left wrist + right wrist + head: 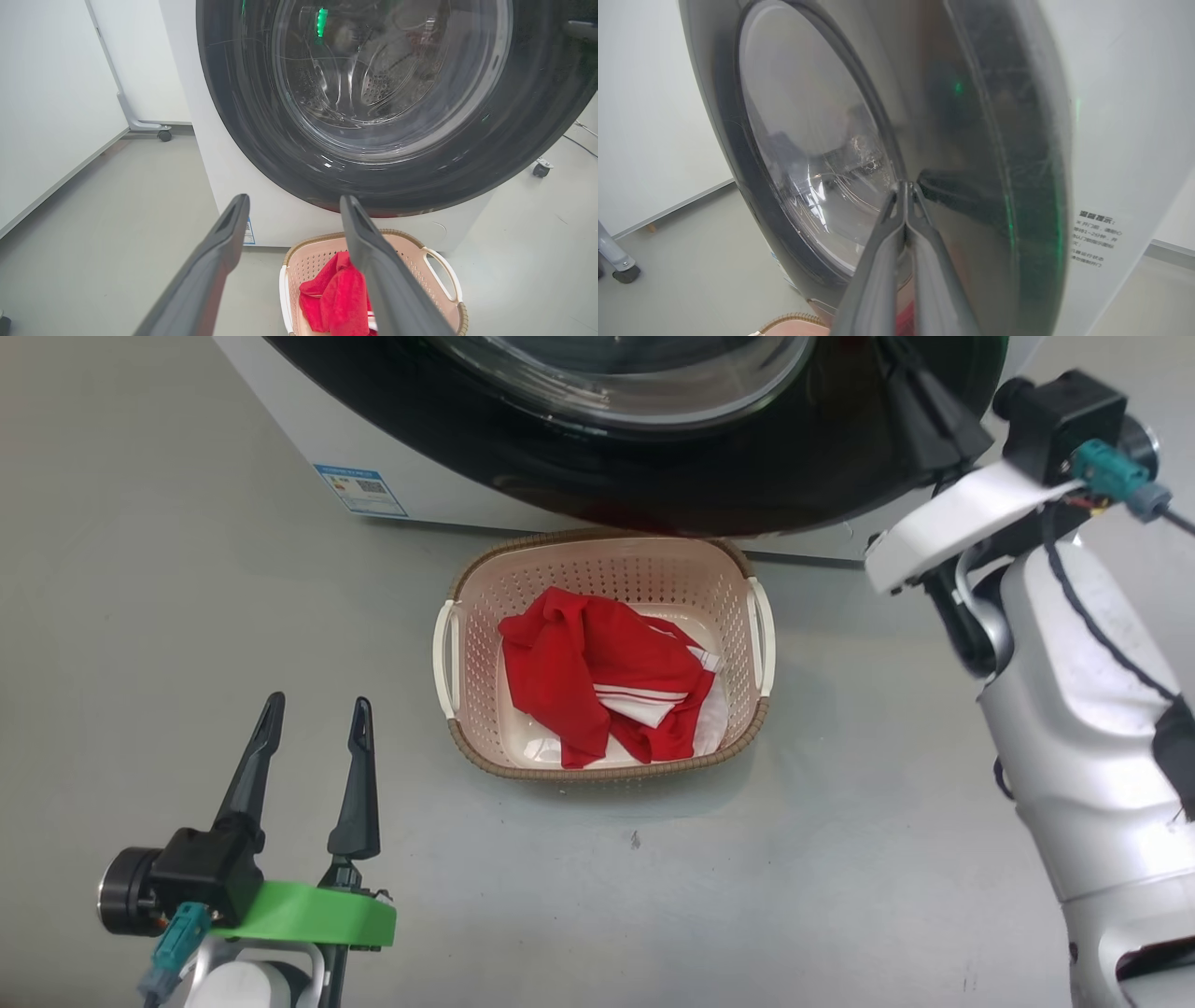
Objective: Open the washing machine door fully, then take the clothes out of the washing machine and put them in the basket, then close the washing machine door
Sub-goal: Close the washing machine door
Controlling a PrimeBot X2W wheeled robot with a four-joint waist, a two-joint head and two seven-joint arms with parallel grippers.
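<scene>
Grey floor (140, 616), red clothes (597, 672) crumpled in basket (560, 579)

Head view: basket (597, 569) sits on the floor (840, 849) at centre, clothes (607, 681) in it. Washing machine (308, 439) stands behind at 12 o'clock, washing machine door (653, 476) over the basket's far rim. Label (359, 490) on the machine front at 10 o'clock. Left gripper (318, 703) at 8 o'clock, well apart from the basket. Right gripper (904, 186) at 2 o'clock, up at the door face beside the window.
</scene>
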